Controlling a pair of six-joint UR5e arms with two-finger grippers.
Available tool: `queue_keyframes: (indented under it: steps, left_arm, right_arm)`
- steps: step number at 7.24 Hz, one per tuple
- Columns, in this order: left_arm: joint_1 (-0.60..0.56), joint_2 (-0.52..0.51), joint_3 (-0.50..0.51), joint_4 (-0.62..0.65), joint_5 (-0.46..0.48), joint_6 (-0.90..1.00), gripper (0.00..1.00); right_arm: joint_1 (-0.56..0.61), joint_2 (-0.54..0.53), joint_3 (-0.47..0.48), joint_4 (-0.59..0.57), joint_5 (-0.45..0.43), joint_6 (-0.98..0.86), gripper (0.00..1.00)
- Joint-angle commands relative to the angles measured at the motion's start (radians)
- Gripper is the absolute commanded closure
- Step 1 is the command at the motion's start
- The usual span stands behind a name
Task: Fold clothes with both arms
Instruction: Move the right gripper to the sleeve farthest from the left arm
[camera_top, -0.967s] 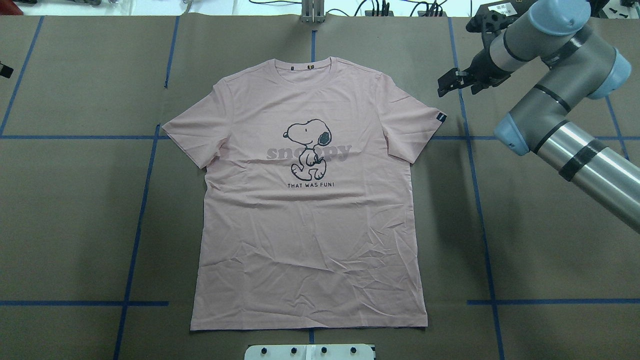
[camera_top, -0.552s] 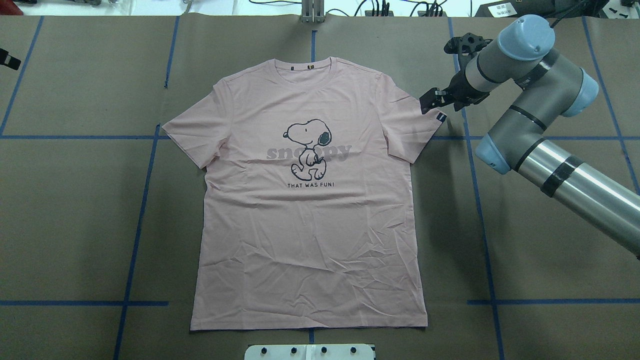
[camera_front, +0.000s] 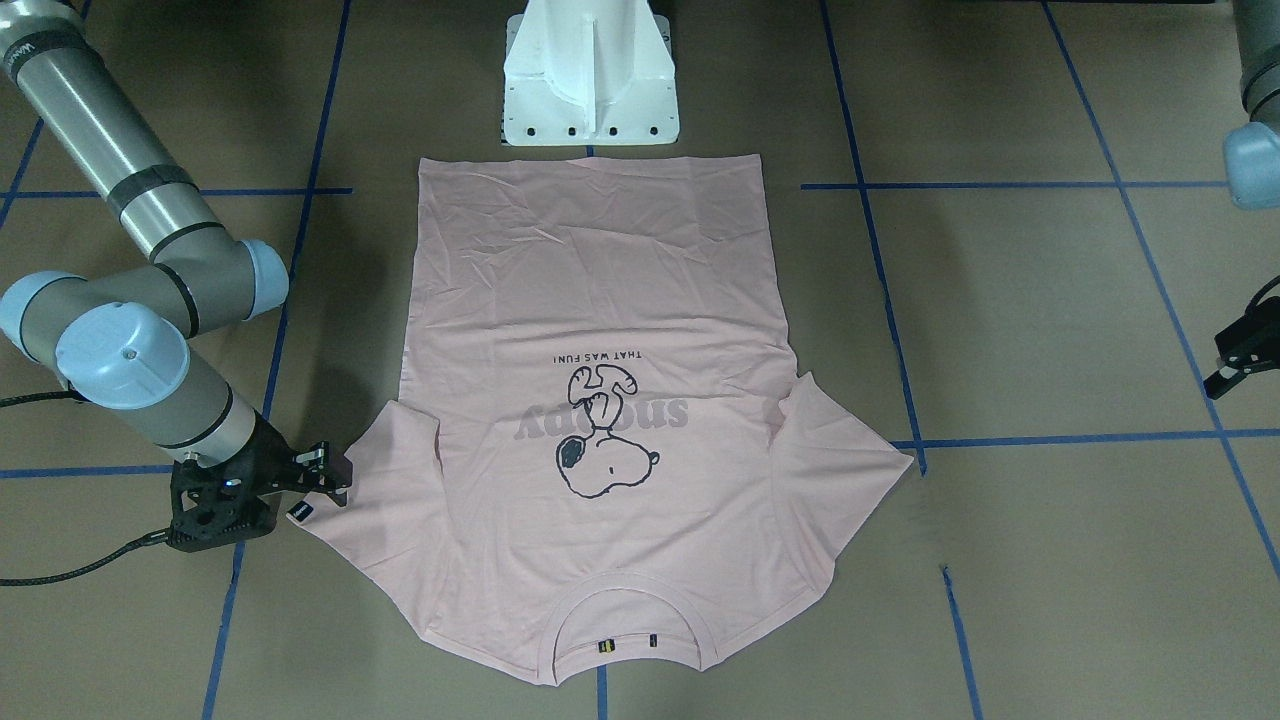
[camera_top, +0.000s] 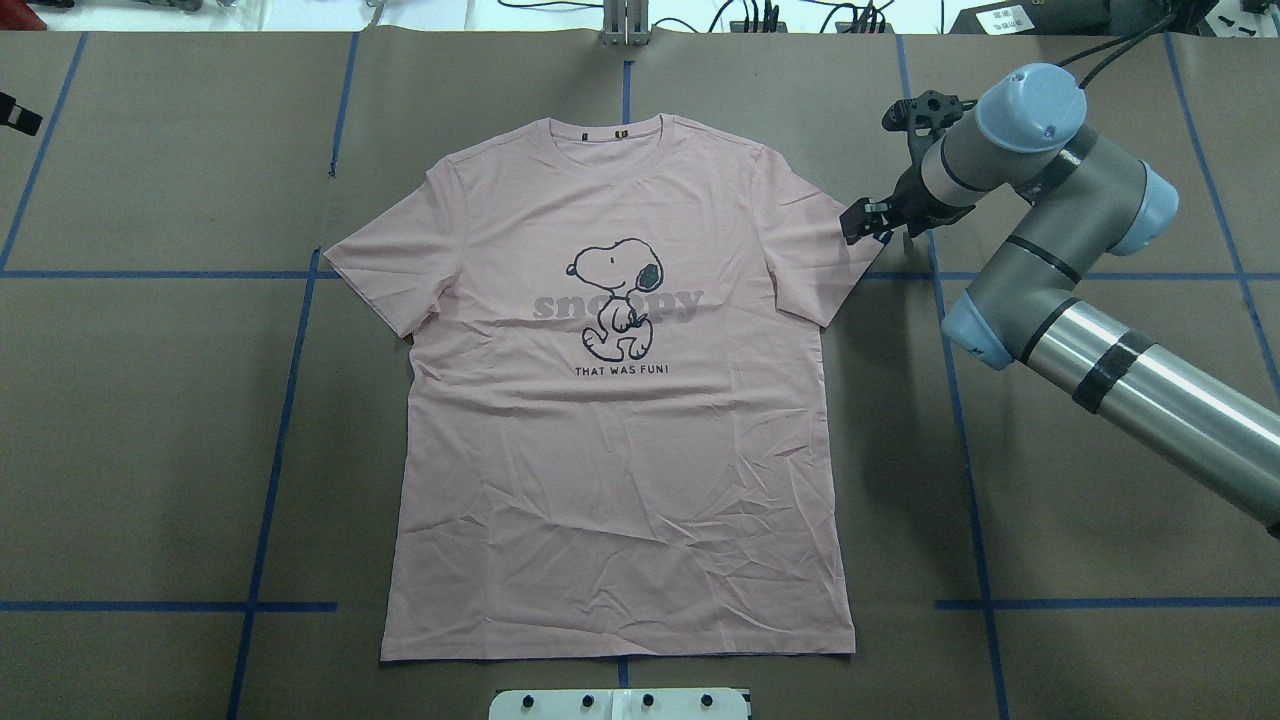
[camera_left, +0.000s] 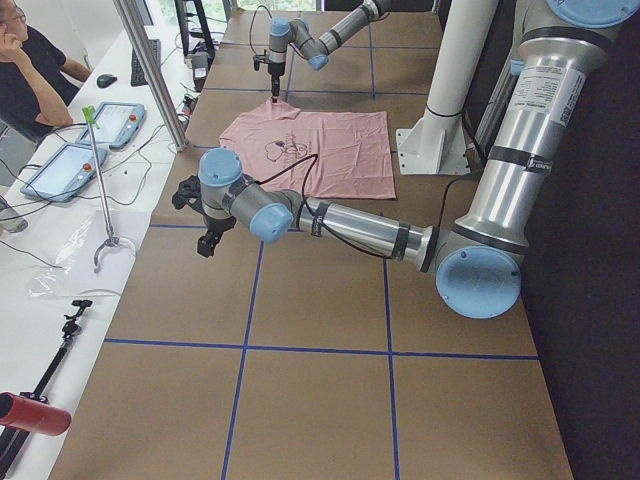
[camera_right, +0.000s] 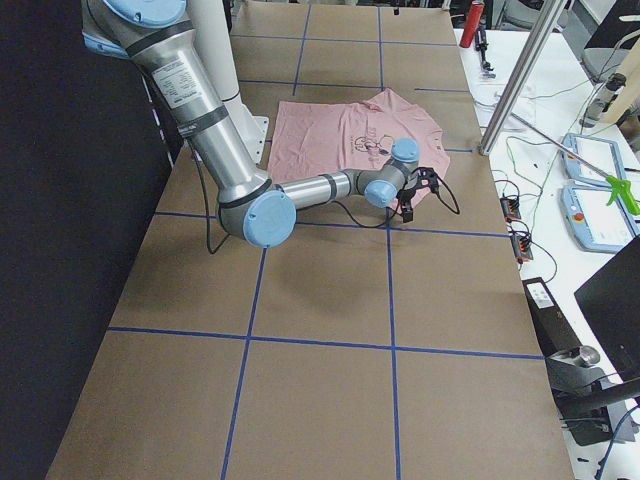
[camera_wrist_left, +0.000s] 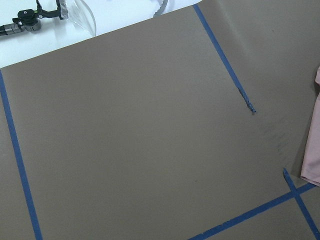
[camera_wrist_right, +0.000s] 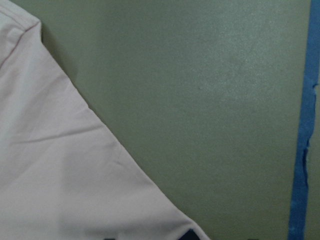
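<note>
The pale pink T-shirt lies flat and print-up on the brown table cover, collar at the far side; it also shows in the front-facing view. My right gripper hangs low over the tip of the shirt's right sleeve with its jaws apart, holding nothing; in the front-facing view it stands just beside the small black sleeve tag. The right wrist view shows the sleeve edge close below. My left gripper is far from the shirt, beyond the other sleeve, jaws apart and empty.
The white pedestal base stands at the shirt's hem side. Blue tape lines cross the brown cover. A white side table with tablets and a seated person lie beyond the table's far edge.
My right arm has swung left and down, bringing its gripper from beside the shirt onto the right sleeve tip, where it now hides the tag from above. The shirt has not moved.
</note>
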Motion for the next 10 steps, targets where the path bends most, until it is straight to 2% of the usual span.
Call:
queue_keyframes:
  steps: [1,3,6,9,10]
  left_arm:
    - [0.0,0.005,-0.001,0.0,-0.023,0.0,0.0]
    - [0.0,0.01,-0.001,-0.002,-0.044,0.0,0.0]
    - [0.0,0.004,-0.001,0.0,-0.046,0.0,0.0]
    - [-0.002,0.01,-0.001,0.0,-0.072,0.0,0.0]
    - [-0.003,0.01,-0.001,0.0,-0.072,0.0,0.0]
  right_arm:
    - [0.002,0.002,-0.002,-0.002,-0.005,-0.005,0.46]
    - [0.002,0.005,0.0,0.0,-0.005,-0.008,1.0]
    - [0.002,0.016,0.012,0.005,0.003,-0.01,1.0]
    - [-0.008,0.039,0.116,0.003,0.041,0.021,1.0]
    - [-0.045,0.067,0.142,0.005,0.038,0.08,1.0]
